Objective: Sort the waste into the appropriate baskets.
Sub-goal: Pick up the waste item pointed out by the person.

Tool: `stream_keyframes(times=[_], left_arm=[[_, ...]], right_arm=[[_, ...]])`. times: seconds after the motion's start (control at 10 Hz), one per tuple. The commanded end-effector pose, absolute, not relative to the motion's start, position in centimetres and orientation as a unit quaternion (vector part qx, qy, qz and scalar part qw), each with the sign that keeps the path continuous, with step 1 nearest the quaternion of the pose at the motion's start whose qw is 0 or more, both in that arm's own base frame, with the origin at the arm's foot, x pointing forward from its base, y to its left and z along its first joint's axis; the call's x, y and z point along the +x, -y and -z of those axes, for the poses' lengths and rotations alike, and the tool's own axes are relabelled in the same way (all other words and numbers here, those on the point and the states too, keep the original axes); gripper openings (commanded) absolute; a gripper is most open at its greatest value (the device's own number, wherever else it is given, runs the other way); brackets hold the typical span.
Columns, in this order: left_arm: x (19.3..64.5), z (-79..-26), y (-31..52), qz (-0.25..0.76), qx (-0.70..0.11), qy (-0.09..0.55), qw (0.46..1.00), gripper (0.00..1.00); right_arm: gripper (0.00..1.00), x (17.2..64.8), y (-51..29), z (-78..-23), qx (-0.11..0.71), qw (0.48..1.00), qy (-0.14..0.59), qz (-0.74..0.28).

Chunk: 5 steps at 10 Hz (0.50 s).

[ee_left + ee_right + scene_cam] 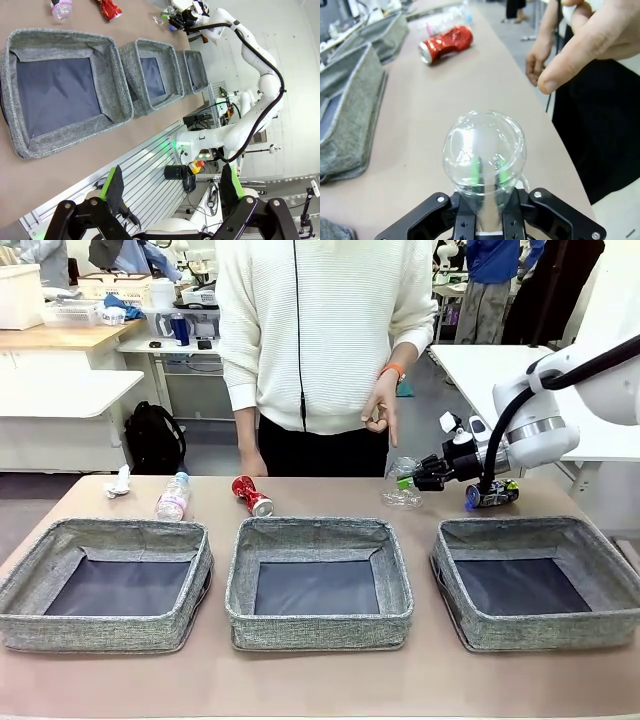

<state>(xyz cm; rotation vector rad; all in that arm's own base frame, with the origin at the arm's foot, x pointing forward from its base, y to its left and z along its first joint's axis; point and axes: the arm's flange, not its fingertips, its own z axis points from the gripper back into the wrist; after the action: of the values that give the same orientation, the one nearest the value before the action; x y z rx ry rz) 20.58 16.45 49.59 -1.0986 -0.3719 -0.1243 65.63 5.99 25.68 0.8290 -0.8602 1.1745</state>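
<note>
**Right tool holds the crushed clear bottle; all 3 baskets bare**

At the left, the left tool [171, 176] hangs off the near edge of the counter [320, 680], its fingers spread wide with nothing between them.

3 grey woven baskets sit in a row along the near side: left basket [100, 625], middle basket [320, 622] and right basket [545, 628]. Each shows a bare dark floor.

Behind them, from left to right, lie a crumpled white paper [119, 483], a small clear bottle with pink label [172, 498] on its side and a crushed red can [252, 496]. Next comes the crushed clear plastic bottle [400, 490], behind the gap between the middle and right baskets. The right tool [410, 481] is clenched on one end of it, and the rounded end points away from the wrist. Whether the bottle is off the counter cannot be told. A person's hand [381, 410] hovers just above it, a finger pointing down. A crushed black can [491, 494] lies just right of the tool, under the wrist.

With nothing in any basket, this looks like the pickup of the 1st piece. The next move calls for raising the bottle clear, carrying it over a basket wall and letting go above the floor. The baskets carry no visible labels, so which 1 takes plastic cannot be told. The thin plastic may slip, and the hand and the black can are both close.
</note>
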Motion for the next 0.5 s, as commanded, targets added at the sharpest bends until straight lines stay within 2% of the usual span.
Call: stream_keyframes(times=[0.0,0.2,0.4], left_arm=[[20.6,-49.8,-16.3,0.066,-0.524,0.185,0.829,1.00],[20.6,-49.8,-16.3,0.066,-0.524,0.185,0.829,1.00],[20.6,-49.8,-16.3,0.066,-0.524,0.185,0.829,1.00]], right_arm=[[0.00,65.9,-5.9,-25.9,0.379,0.676,0.378,-0.506],[0.00,65.8,-5.4,-26.6,0.383,0.676,0.375,-0.506],[0.00,64.0,-3.5,-30.8,0.370,0.642,0.380,-0.554]])
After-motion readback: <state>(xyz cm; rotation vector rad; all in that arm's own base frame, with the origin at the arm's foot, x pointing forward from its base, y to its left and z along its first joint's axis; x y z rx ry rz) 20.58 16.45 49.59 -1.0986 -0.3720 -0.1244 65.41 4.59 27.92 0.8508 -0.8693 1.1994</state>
